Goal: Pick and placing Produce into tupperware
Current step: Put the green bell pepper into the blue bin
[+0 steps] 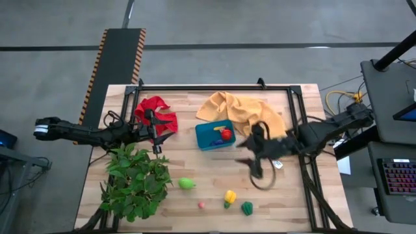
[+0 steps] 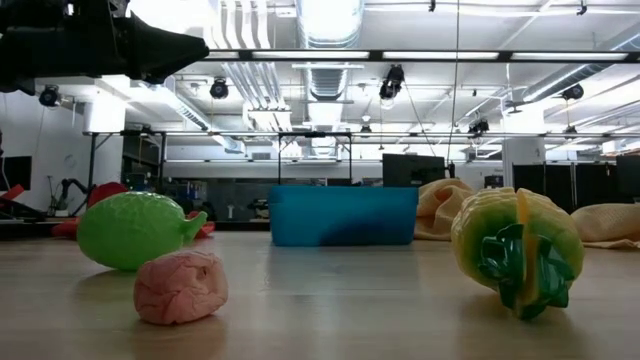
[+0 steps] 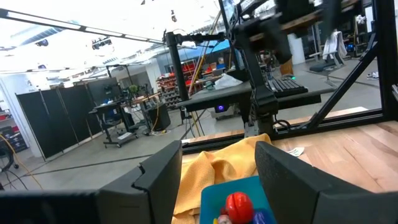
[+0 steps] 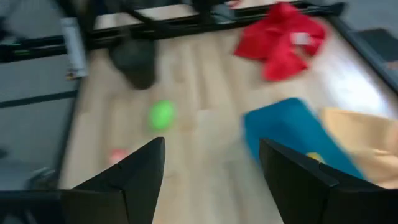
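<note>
Plastic, by the sheen of it: the toy produce we see on the table looks hollow, light and a bit slick, so we judge any piece would skate away under a careless pinch. The teal container [image 1: 214,135] sits mid-table just beside the mustard cloth [image 1: 242,110], its long side running roughly across the table with a slight tilt, and it already holds a red fruit [image 1: 226,134] and some yellow bits. Loose on the wood nearer the front edge are the light green fruit [image 1: 186,183], the pink piece [image 1: 201,205], the yellow vegetable [image 1: 229,197] and the dark green one [image 1: 247,208]. In the low view the light green fruit is a fat oval with a stubby tip pointing right, toward the container, so we would close across its short waist rather than end to end. The yellow one is ridged with a green stem; we would grip the ridged body, not the stem. The pink piece is small and lumpy, and we guess it is the trickiest. The right gripper [image 1: 255,159] hangs above the table between container and produce, fingers partly open and empty. The left gripper [image 1: 158,133] waits by the red cloth [image 1: 156,112], fingers also parted, grasping nothing. The leafy plant [image 1: 133,181] stands beside the light green fruit.
</note>
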